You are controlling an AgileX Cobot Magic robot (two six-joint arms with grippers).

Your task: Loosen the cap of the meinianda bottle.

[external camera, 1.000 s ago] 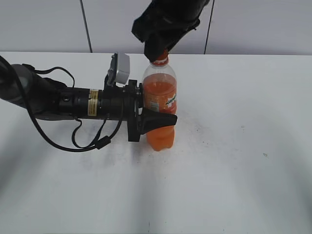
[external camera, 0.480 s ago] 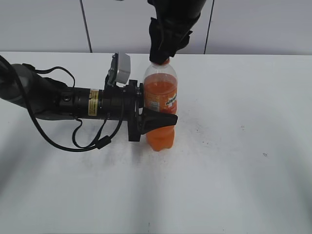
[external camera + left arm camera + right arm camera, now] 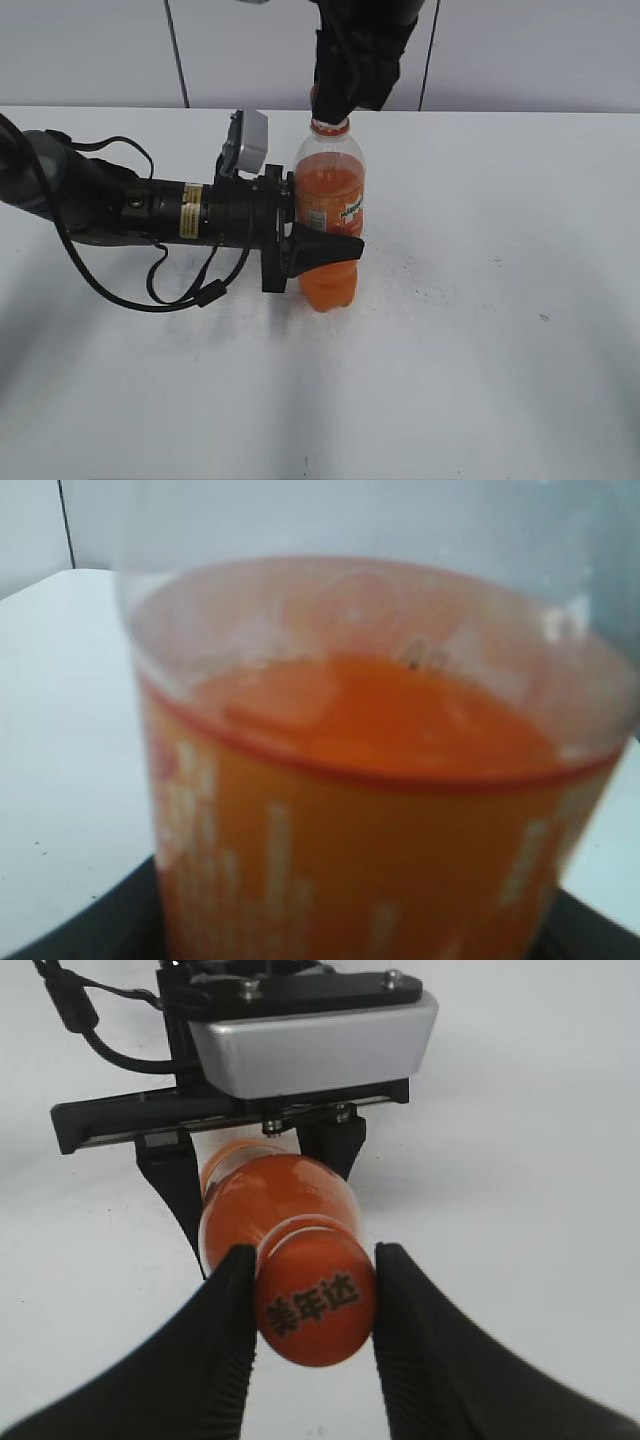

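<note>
The meinianda bottle [image 3: 329,225] stands upright on the white table [image 3: 480,330], and nothing else is placed around it. The left gripper [image 3: 318,250] reaches in from the bottle's left side and is clenched around its labelled middle; from the left wrist camera the bottle [image 3: 370,780] fills the frame, blurred, with the orange drink's surface visible through the clear wall. Above the bottle, the right gripper [image 3: 335,105] comes down from the top of the exterior view. From the right wrist camera its two black fingers [image 3: 225,1350] sit on either side of the cap [image 3: 316,1307], pressing its rim, so it appears to be grasping the cap, though the contact on the far finger is hard to confirm.

Compared with a second ago, the right gripper has turned about the bottle's axis and sits a little higher, so the orange neck ring [image 3: 330,127] now shows below it. The bottle and the left gripper have kept their place.
</note>
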